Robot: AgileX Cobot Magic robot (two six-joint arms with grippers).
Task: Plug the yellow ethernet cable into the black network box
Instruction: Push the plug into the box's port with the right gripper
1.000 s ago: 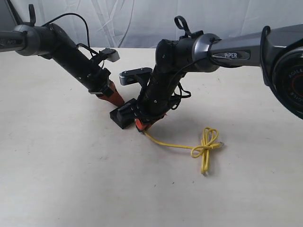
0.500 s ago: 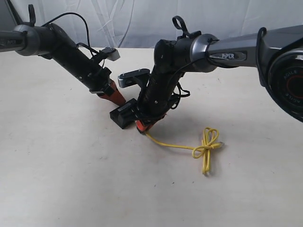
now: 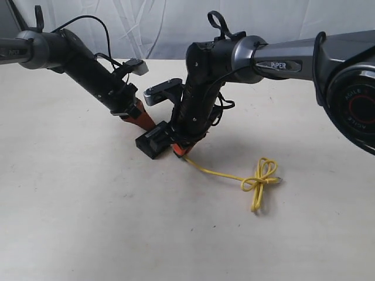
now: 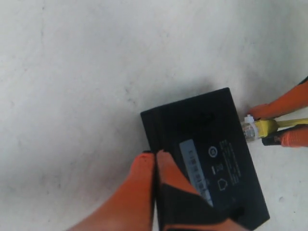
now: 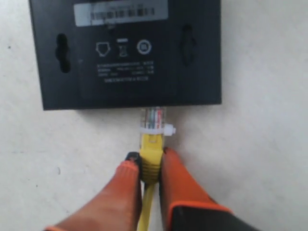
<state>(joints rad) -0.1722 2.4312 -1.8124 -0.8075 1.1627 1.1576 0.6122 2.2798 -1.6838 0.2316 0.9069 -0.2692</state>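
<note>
Right jaws clamp the yellow cable (image 5: 150, 166) behind its plug (image 5: 154, 120), at the 4 o'clock edge of the black box (image 5: 125, 53) on the counter (image 3: 88, 222). Left jaws, together, pin the box. A tilted plug could jam.

The black network box (image 5: 125, 72) is dull, smooth plastic. The yellow ethernet cable (image 5: 151, 166) looks smooth, with a clear plastic plug (image 5: 153, 118). The desk (image 3: 88, 222) is matt.
</note>
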